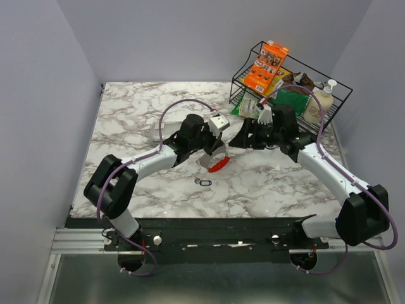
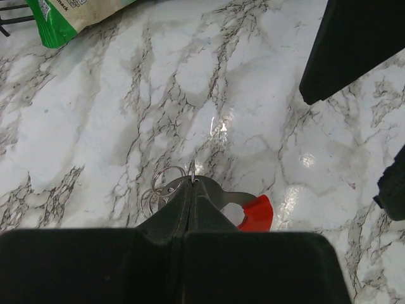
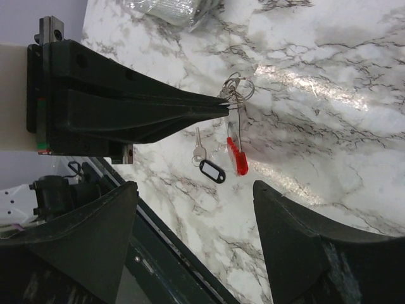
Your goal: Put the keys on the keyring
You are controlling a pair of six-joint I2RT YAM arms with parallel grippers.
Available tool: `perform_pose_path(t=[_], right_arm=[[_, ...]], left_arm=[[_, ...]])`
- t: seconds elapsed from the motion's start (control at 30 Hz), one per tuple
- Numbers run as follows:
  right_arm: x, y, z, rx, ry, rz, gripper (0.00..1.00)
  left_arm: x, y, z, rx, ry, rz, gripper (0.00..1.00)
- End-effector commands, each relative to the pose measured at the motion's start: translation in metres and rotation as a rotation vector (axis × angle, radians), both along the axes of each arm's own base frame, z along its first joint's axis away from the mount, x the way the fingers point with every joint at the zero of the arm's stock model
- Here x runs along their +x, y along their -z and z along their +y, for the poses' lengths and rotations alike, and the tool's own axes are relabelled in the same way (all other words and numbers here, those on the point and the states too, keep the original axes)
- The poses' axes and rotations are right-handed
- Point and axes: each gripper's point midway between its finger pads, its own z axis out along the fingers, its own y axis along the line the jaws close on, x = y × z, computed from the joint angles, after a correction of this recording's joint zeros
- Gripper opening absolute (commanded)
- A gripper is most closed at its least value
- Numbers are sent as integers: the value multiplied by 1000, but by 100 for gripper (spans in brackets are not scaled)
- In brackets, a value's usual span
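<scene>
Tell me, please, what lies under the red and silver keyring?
Only bare marble tabletop shows beneath the red and silver keyring, pinched in the left gripper. The tiny dark-headed silver key lies beside it, not under. The gripper's fingers cover part of the rings.

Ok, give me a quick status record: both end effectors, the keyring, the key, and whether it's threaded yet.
left end effector: shut on the keyring
keyring: red strip and silver rings stick out past the fingertips
right end effector: open, holding nothing, facing the left one
key: flat on the marble table, dark tag attached, apart from the keyring
threaded: not yet
</scene>
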Motion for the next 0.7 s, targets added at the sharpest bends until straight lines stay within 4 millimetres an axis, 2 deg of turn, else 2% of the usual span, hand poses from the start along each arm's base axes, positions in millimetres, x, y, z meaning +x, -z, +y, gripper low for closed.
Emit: perform_pose_path(t=[0.0,0.2,0.37,0.43,0.47,0.5,0.57,0.6,0.63,0.67], right_arm=[[6,11,-7,-10,113,63,81],[11,15,-9,-12,132,74,81],[11,20,-11,-23,132,81,81],[10,21,-11,-27,133,80,81],[10,21,-12,-27,136,80,81],[11,21,-13,-29,138,77,81],[10,20,-14,-33,141,70,82],[9,19,-14,-32,143,67,82],[10,19,-15,-33,147,65,82],[9,17,-16,-33,148,58,82]], left_arm=[[10,-11,-13,-31,-1,-39,0],[18,15,-15,1,-31,5,0],[29,33,-23,2,-54,52,0],[35,34,-28,-3,-53,48,0],[35,41,-31,-10,-63,87,0],[39,36,-36,-24,-60,85,2],[40,41,-41,-30,-56,118,15],[43,36,-44,-40,-52,112,21],[44,34,-46,-48,-54,111,35],[46,33,-46,-50,-59,110,41]])
